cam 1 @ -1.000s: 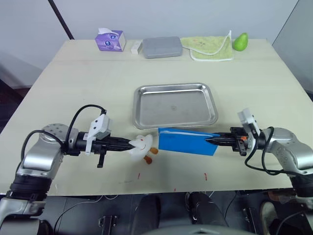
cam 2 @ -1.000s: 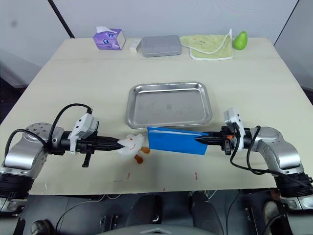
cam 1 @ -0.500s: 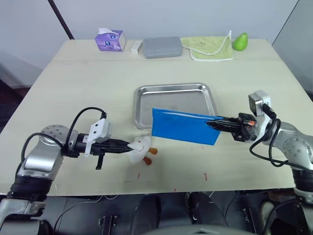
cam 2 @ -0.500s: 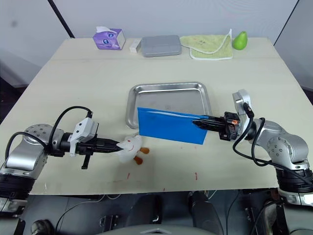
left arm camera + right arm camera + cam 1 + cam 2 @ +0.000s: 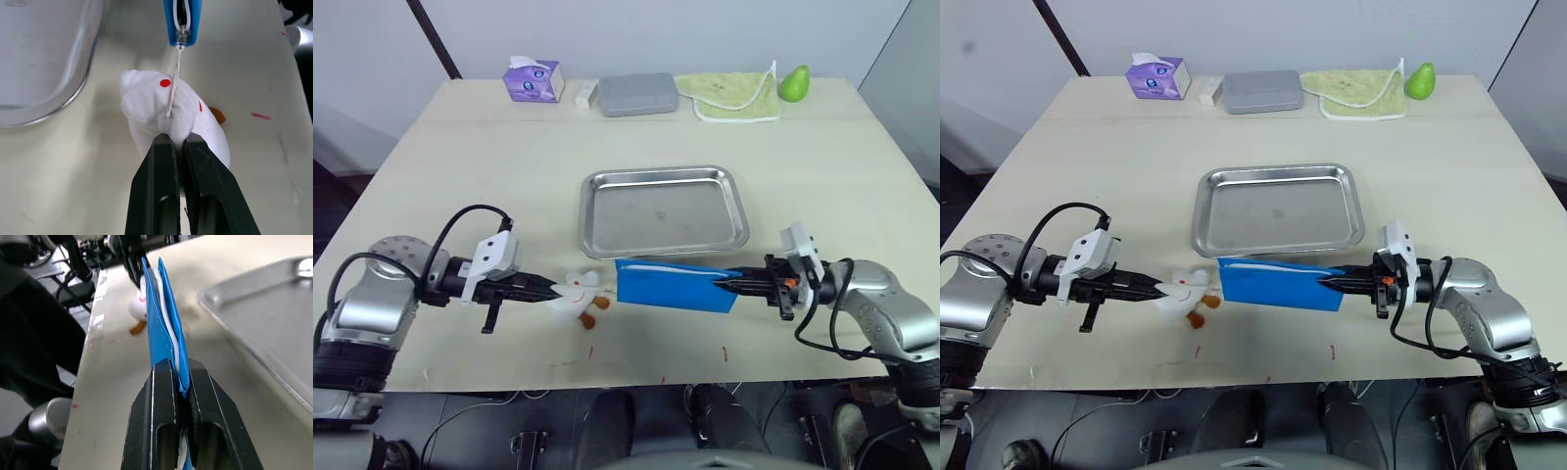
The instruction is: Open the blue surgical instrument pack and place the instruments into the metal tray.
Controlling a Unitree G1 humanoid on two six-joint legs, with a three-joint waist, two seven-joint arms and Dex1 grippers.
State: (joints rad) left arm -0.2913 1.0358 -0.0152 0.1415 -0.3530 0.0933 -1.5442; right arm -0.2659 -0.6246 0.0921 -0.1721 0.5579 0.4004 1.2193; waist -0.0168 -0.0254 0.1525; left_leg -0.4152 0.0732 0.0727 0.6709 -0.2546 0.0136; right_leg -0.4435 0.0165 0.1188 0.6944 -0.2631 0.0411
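While the table (image 5: 460, 157) and the tray (image 5: 664, 211) sat exactly where they were half a second back, the pack (image 5: 671, 285) had come down: it was lifted and overlapping the tray's near rim then, and now it sat low just in front of the tray, on edge, its top seam facing up. The right gripper (image 5: 724, 285) had dropped with it and was still clamped on the pack's right end. The left gripper (image 5: 551, 292) had slid a bit to the left, fingers pinched tight on the little white toy (image 5: 168, 110), which hung off the pack's zipper by a thin cord (image 5: 174, 81). No instruments visible, tray empty.
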